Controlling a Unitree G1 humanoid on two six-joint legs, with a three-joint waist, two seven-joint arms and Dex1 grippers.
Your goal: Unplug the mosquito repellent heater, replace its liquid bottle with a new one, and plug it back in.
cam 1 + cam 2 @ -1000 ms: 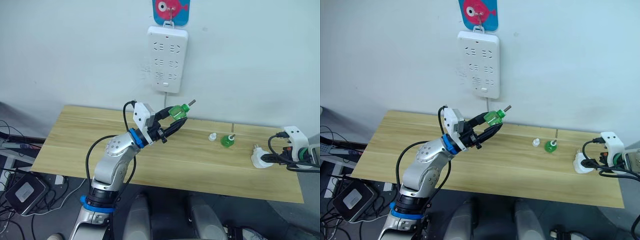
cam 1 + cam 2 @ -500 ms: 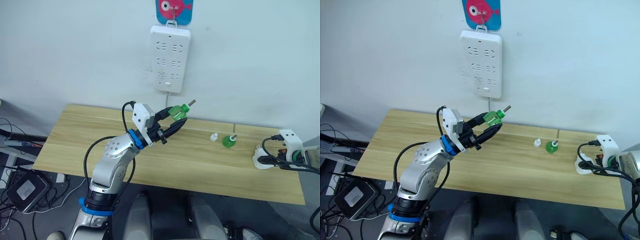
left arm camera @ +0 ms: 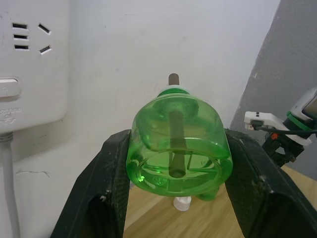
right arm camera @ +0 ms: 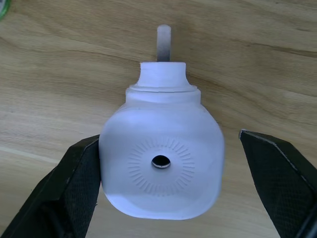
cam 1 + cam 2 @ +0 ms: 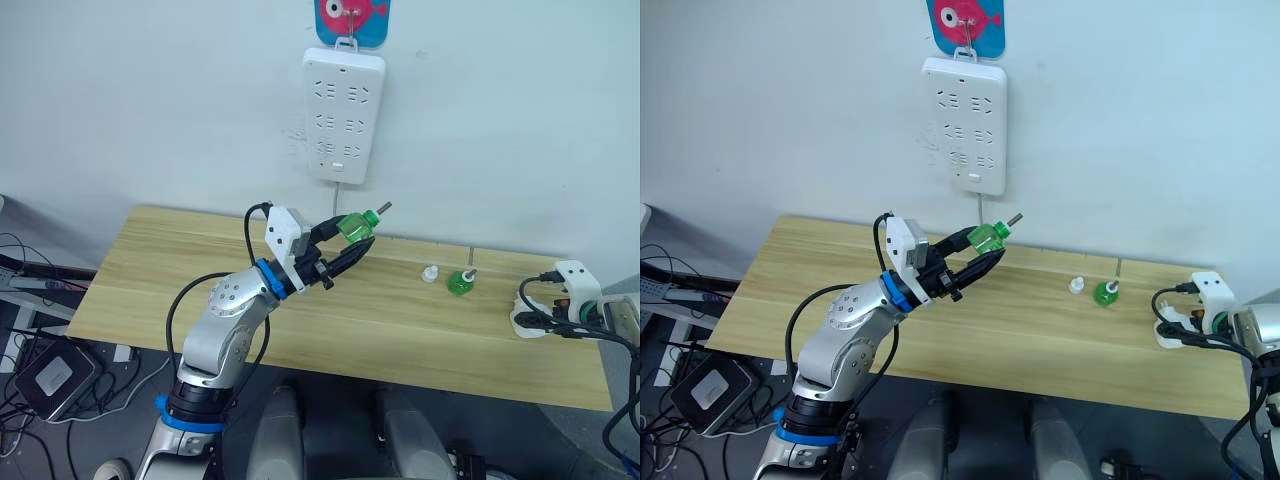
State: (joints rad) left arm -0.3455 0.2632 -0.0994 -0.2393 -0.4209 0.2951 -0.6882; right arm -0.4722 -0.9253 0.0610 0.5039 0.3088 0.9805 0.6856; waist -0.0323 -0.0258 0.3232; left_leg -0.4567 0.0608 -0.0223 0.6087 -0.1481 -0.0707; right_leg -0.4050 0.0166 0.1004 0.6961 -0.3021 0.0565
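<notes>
My left gripper (image 5: 350, 241) is raised above the table's middle, shut on a green liquid bottle (image 5: 352, 225) whose wick points up and to the right. In the left wrist view the bottle (image 3: 178, 148) sits clamped between both black fingers (image 3: 106, 193). The mosquito repellent heater (image 4: 161, 163), a white dome with a round hole, lies on the wood at the table's right end (image 5: 527, 320). My right gripper (image 4: 168, 141) is open around it: one finger (image 4: 81, 173) is at its side, the other stands apart.
A second green bottle (image 5: 458, 282) with a wick and a small white cap (image 5: 427, 274) stand on the table (image 5: 150, 270) right of centre. A white power strip (image 5: 343, 118) hangs on the wall above, its cord running down behind the table.
The camera has shifted slightly. My right gripper has come down toward the heater. The left gripper and its green bottle have stayed put.
</notes>
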